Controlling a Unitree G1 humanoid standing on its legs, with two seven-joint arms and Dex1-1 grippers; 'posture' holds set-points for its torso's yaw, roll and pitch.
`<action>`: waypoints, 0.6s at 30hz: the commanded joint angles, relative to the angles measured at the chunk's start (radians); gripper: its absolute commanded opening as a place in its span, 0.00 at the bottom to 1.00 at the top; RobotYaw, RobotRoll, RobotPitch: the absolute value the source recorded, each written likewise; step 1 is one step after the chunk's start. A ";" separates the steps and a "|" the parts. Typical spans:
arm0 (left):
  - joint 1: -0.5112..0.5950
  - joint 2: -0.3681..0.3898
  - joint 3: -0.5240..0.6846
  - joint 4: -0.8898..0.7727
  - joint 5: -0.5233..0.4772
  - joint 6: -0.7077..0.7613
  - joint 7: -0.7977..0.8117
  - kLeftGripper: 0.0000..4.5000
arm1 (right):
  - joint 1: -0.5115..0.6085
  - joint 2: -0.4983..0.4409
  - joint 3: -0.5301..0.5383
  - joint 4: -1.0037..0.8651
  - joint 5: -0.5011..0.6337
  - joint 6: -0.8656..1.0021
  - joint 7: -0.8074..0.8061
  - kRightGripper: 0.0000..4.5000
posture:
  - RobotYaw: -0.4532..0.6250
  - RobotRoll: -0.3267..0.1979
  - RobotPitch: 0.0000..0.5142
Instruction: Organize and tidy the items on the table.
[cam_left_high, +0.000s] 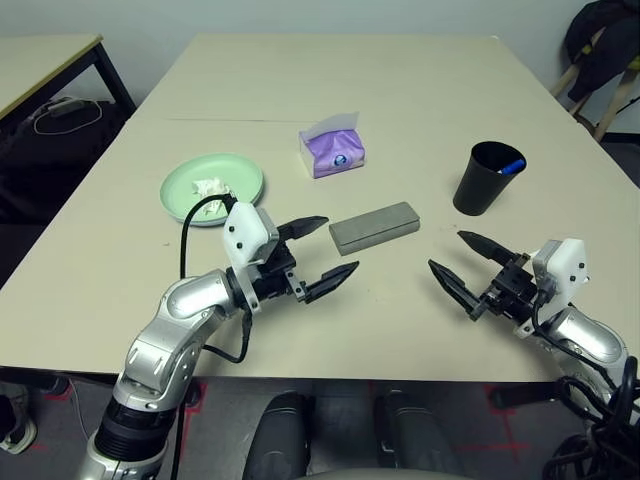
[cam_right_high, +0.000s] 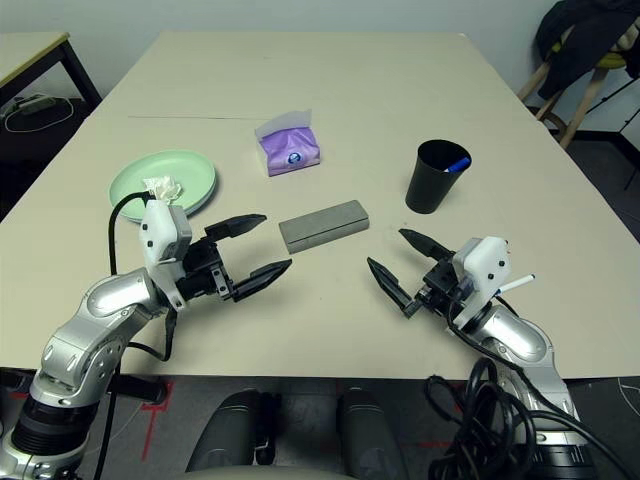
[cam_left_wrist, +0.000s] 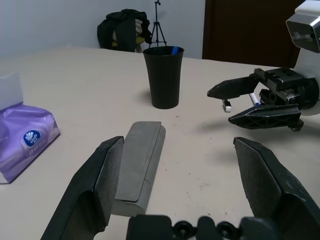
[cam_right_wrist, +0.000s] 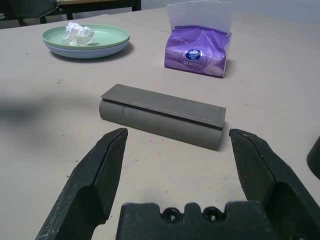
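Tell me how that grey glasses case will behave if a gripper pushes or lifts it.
The grey glasses case lies flat on its long side on the table, so a push would probably slide it rather than roll it. Pushed near one end, it would likely pivot. It keeps a crisp oblong shape with a stitched flap, so it is probably stiff and fairly light, though its rounded edge could slip between fingers.

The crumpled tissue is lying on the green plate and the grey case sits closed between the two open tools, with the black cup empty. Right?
Not quite: the black cup holds a white pen with a blue tip, as the left eye view shows.
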 joint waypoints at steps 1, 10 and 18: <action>-0.006 0.000 -0.003 -0.001 0.020 -0.024 0.008 0.99 | 0.000 -0.012 0.006 0.009 -0.009 -0.011 0.008 1.00 | 0.44 0.62 0.18; -0.039 0.000 0.007 0.043 0.030 -0.015 0.039 0.99 | -0.005 -0.015 0.007 0.014 -0.009 -0.013 0.013 1.00 | 0.44 0.62 0.18; -0.036 0.012 -0.002 0.045 0.029 0.005 0.040 0.99 | 0.004 -0.016 0.004 0.005 -0.009 -0.013 0.014 1.00 | 0.44 0.62 0.18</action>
